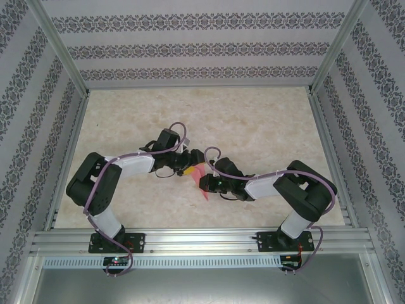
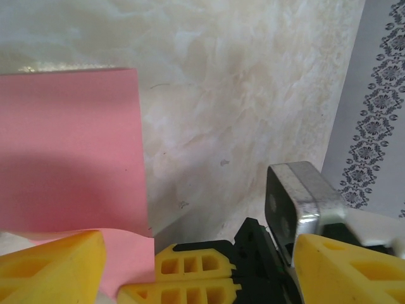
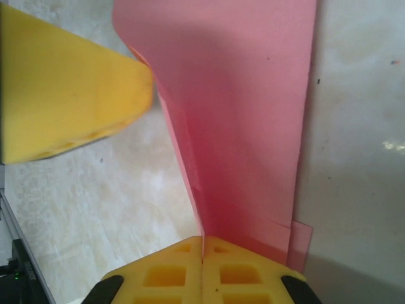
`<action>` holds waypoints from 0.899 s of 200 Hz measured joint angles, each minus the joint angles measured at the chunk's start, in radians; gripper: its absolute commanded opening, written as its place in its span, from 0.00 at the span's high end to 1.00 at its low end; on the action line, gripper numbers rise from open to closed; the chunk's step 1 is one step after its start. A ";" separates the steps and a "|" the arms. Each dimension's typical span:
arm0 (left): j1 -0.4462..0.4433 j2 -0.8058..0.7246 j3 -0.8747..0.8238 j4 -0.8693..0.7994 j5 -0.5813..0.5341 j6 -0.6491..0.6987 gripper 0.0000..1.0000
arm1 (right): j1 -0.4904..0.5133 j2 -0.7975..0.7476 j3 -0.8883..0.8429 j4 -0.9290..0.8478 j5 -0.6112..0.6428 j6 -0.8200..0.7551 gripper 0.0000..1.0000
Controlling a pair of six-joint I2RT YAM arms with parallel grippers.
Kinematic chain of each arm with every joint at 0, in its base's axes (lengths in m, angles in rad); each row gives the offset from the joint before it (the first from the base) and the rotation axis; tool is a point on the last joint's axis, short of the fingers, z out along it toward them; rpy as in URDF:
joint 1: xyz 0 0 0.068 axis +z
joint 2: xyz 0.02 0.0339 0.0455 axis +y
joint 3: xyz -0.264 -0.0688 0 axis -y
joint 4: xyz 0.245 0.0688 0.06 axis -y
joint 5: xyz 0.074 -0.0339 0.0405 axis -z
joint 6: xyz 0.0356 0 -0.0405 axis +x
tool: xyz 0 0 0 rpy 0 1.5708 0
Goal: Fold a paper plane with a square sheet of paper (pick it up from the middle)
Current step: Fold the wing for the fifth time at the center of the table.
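**Right wrist view: right tool (image 3: pixel 202 253) clamped on the creased sheet of paper (image 3: pixel 253 126)**

In the right wrist view the right tool's two yellow fingers (image 3: pixel 243 275) meet flush at 6 o'clock, pressed together on the plain pink-red paper where a crease runs up from them. From that pinch one layer lies flat on the marbled desk (image 3: pixel 361 158) toward 1 o'clock. Another layer rises and curls over toward 11 o'clock. A small corner of a lower layer pokes out just beside the fingers at 4 o'clock. A yellow finger (image 3: pixel 63 95) of the left tool (image 1: pixel 185 166) comes in from 9 o'clock. Its tip is touching or just beside the curled layer; I cannot tell which.

In the left wrist view the left tool's own fingers sit at 7 and 5 o'clock, spread wide apart and gripping nothing. Between them are the right tool's closed yellow fingers, its black body and a silver camera housing (image 2: pixel 294 202). The sheet spreads from 7 up to 10 o'clock on the desk.

In the top external view both tools meet near the middle of the desk. The left tool is at 10 o'clock of the sheet and the right tool at 5 o'clock. Walls (image 1: pixel 202 50) with bands of ornament stand on three sides, and an aluminium rail (image 1: pixel 202 239) at 6 o'clock carries the arm bases.
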 measured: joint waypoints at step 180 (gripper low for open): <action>-0.017 0.136 0.054 0.069 0.028 0.015 0.23 | -0.004 -0.053 -0.063 0.016 -0.001 0.048 0.79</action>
